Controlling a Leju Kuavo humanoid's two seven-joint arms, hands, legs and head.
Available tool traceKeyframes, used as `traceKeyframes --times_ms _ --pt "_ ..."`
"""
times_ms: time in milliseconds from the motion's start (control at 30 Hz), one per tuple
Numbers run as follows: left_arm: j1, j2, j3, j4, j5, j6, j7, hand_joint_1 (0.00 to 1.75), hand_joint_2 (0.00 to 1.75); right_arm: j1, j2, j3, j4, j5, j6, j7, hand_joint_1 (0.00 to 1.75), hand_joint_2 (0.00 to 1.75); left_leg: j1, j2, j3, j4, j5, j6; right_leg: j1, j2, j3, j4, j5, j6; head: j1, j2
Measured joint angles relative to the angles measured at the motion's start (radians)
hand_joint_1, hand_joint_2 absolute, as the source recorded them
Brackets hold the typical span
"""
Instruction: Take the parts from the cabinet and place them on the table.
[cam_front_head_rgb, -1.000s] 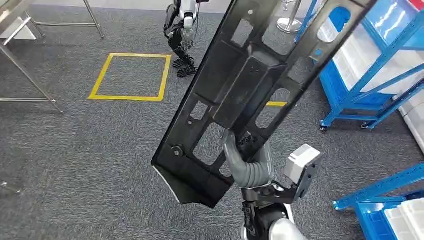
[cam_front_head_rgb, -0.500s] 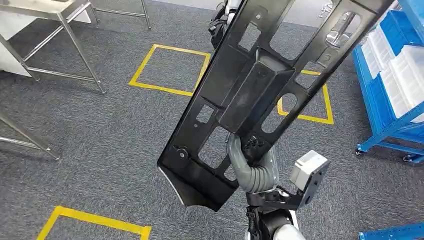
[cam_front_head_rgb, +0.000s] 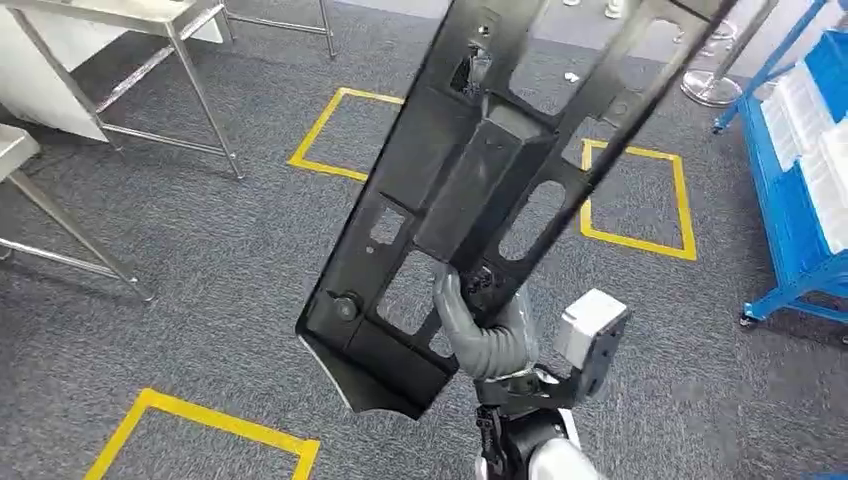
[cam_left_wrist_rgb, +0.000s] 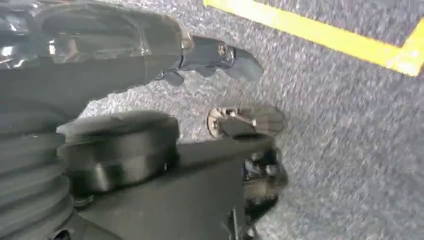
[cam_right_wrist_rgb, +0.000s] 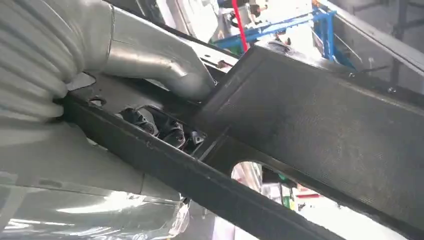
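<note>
Fingers (cam_front_head_rgb: 478, 290) of right hand (cam_front_head_rgb: 485, 330) grip black part (cam_front_head_rgb: 480, 170)

Part (cam_front_head_rgb: 480, 170) matt black plastic; floor (cam_front_head_rgb: 200, 270) rough grey carpet; table legs (cam_front_head_rgb: 200, 95) bare brushed metal

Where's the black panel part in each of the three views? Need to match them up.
Head view: the black panel part runs diagonally from lower centre to the upper right, gripped near its lower end by the right hand.
Left wrist view: not in it, as far as the blurred picture tells; yellow floor tape on grey carpet.
Right wrist view: the part crosses the picture, thumb pressed on it.
Shared landmark: the right hand's grey thumb on the part.
</note>
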Motion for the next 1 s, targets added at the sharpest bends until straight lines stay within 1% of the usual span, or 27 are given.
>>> traceKeyframes --times_ms 33,100,133,167,200,233,267,300,333,367,400,433,467,500,533,600,633,667,700,767,800,833,867,900,933,967,1000 --pt "0.001 0.0 0.0 0.0 0.0 0.0 0.0 0.0 1.75 0.0 0.0 0.003 0.0 0.0 0.0 0.0 1.75 1.75 -0.002 -0.004 -0.003 0.001 -0.001 0.01 -0.001 -0.004 0.003 -0.003 0.002 0.002 0.008 0.0" --pt "0.001 0.0 0.0 0.0 0.0 -0.002 0.0 0.0 1.75 0.0 0.0 0.005 0.001 0.0 0.002 0.0 1.75 1.75 -0.004 -0.022 -0.007 0.001 0.003 0.028 -0.007 -0.015 0.004 -0.005 0.003 0.006 0.013 0.0" --pt "0.001 0.0 0.0 0.0 0.0 -0.003 0.0 0.0 1.75 -0.001 0.0 0.005 0.002 0.0 0.002 0.0 1.75 1.75 -0.003 -0.028 -0.007 -0.001 0.005 0.032 -0.009 -0.001 0.002 0.0 -0.006 0.011 0.015 0.0" --pt "0.0 0.0 0.0 0.0 0.0 -0.003 0.0 0.0 1.75 0.0 0.0 0.007 0.002 0.0 0.002 0.0 1.75 1.75 -0.003 -0.036 -0.008 -0.001 0.007 0.036 -0.01 0.035 -0.006 0.029 -0.038 0.012 0.02 0.0" --pt "-0.001 0.0 0.0 0.0 0.0 -0.003 0.0 0.0 1.75 0.0 0.0 0.009 0.002 0.0 0.002 0.0 1.75 1.75 -0.004 -0.047 -0.009 -0.001 0.009 0.04 -0.009 0.057 -0.038 0.111 -0.091 0.011 0.03 0.0" --pt "-0.002 0.0 0.0 0.0 0.0 -0.003 0.0 0.0 1.75 0.0 0.0 0.01 0.003 0.0 0.002 0.0 1.75 1.75 -0.006 -0.055 -0.011 -0.001 0.011 0.042 -0.009 0.064 -0.068 0.185 -0.126 0.009 0.039 0.0" --pt "-0.002 0.0 -0.001 0.0 0.0 -0.003 0.0 0.0 1.75 0.001 0.0 0.012 0.004 0.0 0.002 0.0 1.75 1.75 -0.01 -0.064 -0.012 -0.001 0.012 0.044 -0.008 0.065 -0.102 0.259 -0.157 0.007 0.046 0.0" --pt "-0.001 0.0 -0.001 0.0 0.0 -0.003 0.0 0.0 1.75 0.001 0.0 0.014 0.006 0.0 0.003 0.001 1.75 1.75 -0.015 -0.075 -0.013 -0.001 0.013 0.047 -0.006 0.066 -0.125 0.306 -0.163 0.002 0.051 0.0" --pt "-0.001 0.001 -0.002 0.0 0.0 -0.003 0.0 0.0 1.75 0.001 -0.001 0.015 0.01 -0.001 0.002 0.002 1.75 1.75 -0.019 -0.088 -0.013 -0.001 0.014 0.048 0.0 0.067 -0.124 0.299 -0.144 -0.008 0.054 0.0" --pt "-0.001 0.001 -0.002 0.0 0.0 -0.003 0.0 0.0 1.75 0.001 -0.001 0.016 0.011 -0.001 0.003 0.003 1.75 1.75 -0.023 -0.097 -0.014 -0.001 0.015 0.05 0.006 0.07 -0.108 0.259 -0.11 -0.02 0.058 0.0" --pt "-0.001 0.0 -0.002 0.0 0.0 -0.003 0.0 0.0 1.75 0.0 -0.001 0.018 0.011 -0.001 0.003 0.005 1.75 1.75 -0.027 -0.109 -0.014 -0.002 0.017 0.053 0.014 0.079 -0.073 0.179 -0.06 -0.038 0.061 0.0" --pt "-0.002 0.0 -0.002 0.0 0.0 -0.003 0.001 0.0 1.75 -0.001 -0.001 0.018 0.011 -0.001 0.003 0.006 1.75 1.75 -0.028 -0.119 -0.014 -0.002 0.019 0.054 0.026 0.101 -0.032 0.084 -0.014 -0.059 0.062 0.0" --pt "-0.002 -0.006 -0.003 -0.001 0.0 -0.003 0.001 0.0 1.75 -0.002 -0.001 0.018 0.01 -0.001 0.003 0.006 1.75 1.75 -0.023 -0.125 -0.015 -0.003 0.022 0.055 0.035 0.137 -0.004 0.025 -0.014 -0.082 0.056 0.0" --pt "-0.002 -0.006 -0.003 0.0 0.0 -0.003 0.001 0.0 1.75 -0.001 -0.001 0.018 0.01 0.0 0.004 0.006 1.75 1.75 -0.024 -0.136 -0.019 -0.006 0.027 0.051 0.033 0.135 0.001 0.017 -0.014 -0.085 0.046 0.0" --pt "-0.002 -0.008 -0.005 0.0 0.0 -0.006 0.001 0.0 1.75 -0.002 -0.002 0.019 0.01 0.0 0.006 0.006 1.75 1.75 -0.014 -0.143 -0.024 -0.006 0.032 0.043 0.042 0.131 0.0 0.01 -0.008 -0.086 0.05 0.0" --pt "0.001 -0.01 -0.007 0.0 0.0 -0.008 0.001 0.0 1.75 -0.003 -0.002 0.02 0.01 0.0 0.006 0.006 1.75 1.75 -0.009 -0.157 -0.026 -0.013 0.039 0.031 0.046 0.121 0.003 0.002 -0.004 -0.092 0.066 0.0" --pt "0.001 -0.01 -0.007 0.0 0.0 -0.008 0.001 0.0 1.75 -0.003 0.0 0.02 0.01 0.0 0.007 0.006 1.75 1.75 -0.016 -0.156 -0.026 -0.013 0.039 0.027 0.036 0.107 0.014 -0.031 0.014 -0.094 0.068 0.0" --pt "0.001 -0.008 -0.007 0.0 0.0 -0.008 0.0 0.0 1.75 -0.004 0.002 0.021 0.011 0.0 0.008 0.006 1.75 1.75 -0.023 -0.096 -0.034 0.001 0.022 0.028 0.033 0.092 0.022 -0.047 0.023 -0.077 0.067 0.0" --pt "-0.001 -0.006 -0.007 0.0 0.0 -0.008 0.0 0.0 1.75 -0.004 0.005 0.021 0.01 0.0 0.009 0.006 1.75 1.75 -0.021 -0.071 -0.057 0.047 -0.019 0.023 0.031 0.087 0.022 -0.057 0.028 -0.079 0.051 0.0" --pt "-0.002 -0.005 -0.008 0.0 0.0 -0.008 -0.002 0.0 1.75 -0.001 0.005 0.02 0.011 0.0 0.009 0.006 1.75 1.75 -0.015 -0.068 -0.114 0.181 -0.09 0.012 0.029 0.067 0.018 -0.056 0.03 -0.074 0.038 0.0" --pt "0.0 -0.004 -0.008 0.0 0.001 -0.008 -0.002 0.0 1.75 0.0 0.005 0.021 0.013 -0.001 0.009 0.007 1.75 1.75 -0.011 -0.069 -0.139 0.242 -0.11 0.005 0.027 0.056 0.016 -0.054 0.029 -0.072 0.032 0.0" --pt "0.001 -0.004 -0.008 0.0 0.001 -0.008 -0.002 0.0 1.75 0.0 0.005 0.022 0.014 -0.001 0.009 0.007 1.75 1.75 -0.008 -0.069 -0.143 0.257 -0.109 0.001 0.026 0.048 0.015 -0.053 0.028 -0.07 0.027 0.0" --pt "0.001 -0.003 -0.008 0.0 0.002 -0.008 -0.002 0.0 1.75 0.0 0.005 0.022 0.016 -0.001 0.009 0.007 1.75 1.75 -0.004 -0.067 -0.125 0.232 -0.085 -0.006 0.022 0.039 0.015 -0.048 0.026 -0.065 0.022 0.0" --pt "0.001 -0.001 -0.008 0.0 0.002 -0.008 -0.002 0.0 1.75 0.0 0.005 0.022 0.017 -0.001 0.009 0.007 1.75 1.75 -0.001 -0.061 -0.079 0.155 -0.04 -0.013 0.018 0.03 0.014 -0.04 0.021 -0.056 0.021 0.0" --pt "0.001 -0.001 -0.008 0.0 0.002 -0.008 -0.002 0.0 1.75 -0.001 0.005 0.023 0.017 -0.001 0.009 0.007 1.75 1.75 0.001 -0.051 -0.04 0.09 -0.011 -0.018 0.014 0.025 0.012 -0.032 0.016 -0.049 0.019 0.0" --pt "0.001 0.0 -0.008 0.0 0.002 -0.008 -0.002 0.0 1.75 -0.002 0.005 0.023 0.017 0.0 0.009 0.007 1.75 1.75 0.003 -0.022 0.011 -0.006 0.006 -0.024 0.009 0.019 0.009 -0.013 0.005 -0.036 0.014 0.0" --pt "0.001 -0.002 -0.008 -0.001 0.002 -0.008 -0.002 0.0 1.75 -0.004 0.005 0.023 0.017 0.0 0.01 0.007 1.75 1.75 -0.004 0.009 0.008 0.007 -0.017 -0.01 0.013 0.017 0.005 -0.008 0.0 -0.029 0.008 0.0"
